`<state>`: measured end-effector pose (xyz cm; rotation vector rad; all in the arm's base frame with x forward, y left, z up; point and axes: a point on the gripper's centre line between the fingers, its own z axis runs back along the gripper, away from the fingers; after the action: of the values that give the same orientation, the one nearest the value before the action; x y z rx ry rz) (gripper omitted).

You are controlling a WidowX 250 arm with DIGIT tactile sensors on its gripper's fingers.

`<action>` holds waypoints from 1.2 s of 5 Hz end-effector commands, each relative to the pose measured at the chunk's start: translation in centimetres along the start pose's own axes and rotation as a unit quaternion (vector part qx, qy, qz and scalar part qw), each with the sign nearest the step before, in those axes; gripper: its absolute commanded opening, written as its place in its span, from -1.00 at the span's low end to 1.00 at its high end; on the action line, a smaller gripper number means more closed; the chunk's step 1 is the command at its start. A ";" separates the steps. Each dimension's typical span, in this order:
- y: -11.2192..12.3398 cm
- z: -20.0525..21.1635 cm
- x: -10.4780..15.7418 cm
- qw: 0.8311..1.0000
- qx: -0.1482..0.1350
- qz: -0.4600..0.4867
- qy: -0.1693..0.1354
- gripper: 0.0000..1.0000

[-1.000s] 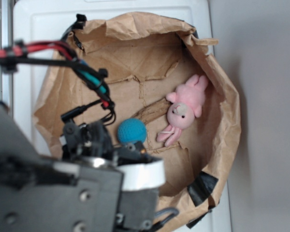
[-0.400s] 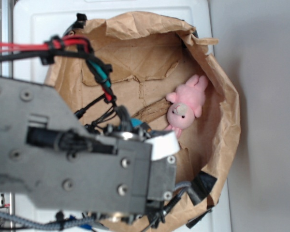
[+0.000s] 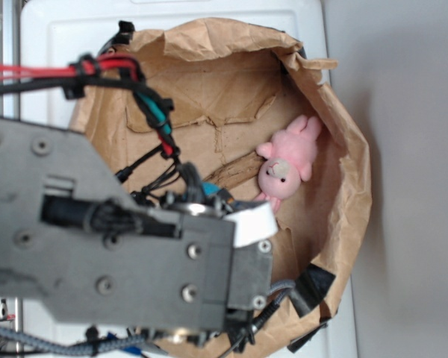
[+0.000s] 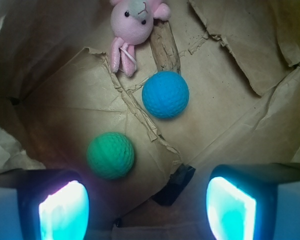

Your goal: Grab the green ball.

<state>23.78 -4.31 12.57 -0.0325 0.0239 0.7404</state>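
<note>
In the wrist view the green ball (image 4: pixel 110 155), dimpled and matte, lies on the brown paper floor of the bag, just above my left finger. My gripper (image 4: pixel 147 210) is open, its two glowing pads (image 4: pixel 64 212) wide apart at the bottom of the frame with only paper and a strip of black tape between them. The ball sits left of the gap's middle, apart from both fingers. In the exterior view my arm (image 3: pixel 119 246) hides the green ball and the gripper.
A blue ball (image 4: pixel 165 94) lies up and right of the green one. A pink plush bunny (image 4: pixel 132 25) (image 3: pixel 286 165) rests beyond it. The crumpled paper bag walls (image 3: pixel 343 149) ring everything. Black tape (image 4: pixel 173 184) marks the bag floor.
From one second ago to 0.4 s ago my arm swung up and over the bag, covering the blue ball in the exterior view. Since then nothing has visibly moved.
</note>
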 end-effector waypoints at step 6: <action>-3.0 -5.1 0.3 0.969 -0.051 0.235 0.055 1.00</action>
<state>25.81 -6.22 6.71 -0.1427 0.1219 1.2268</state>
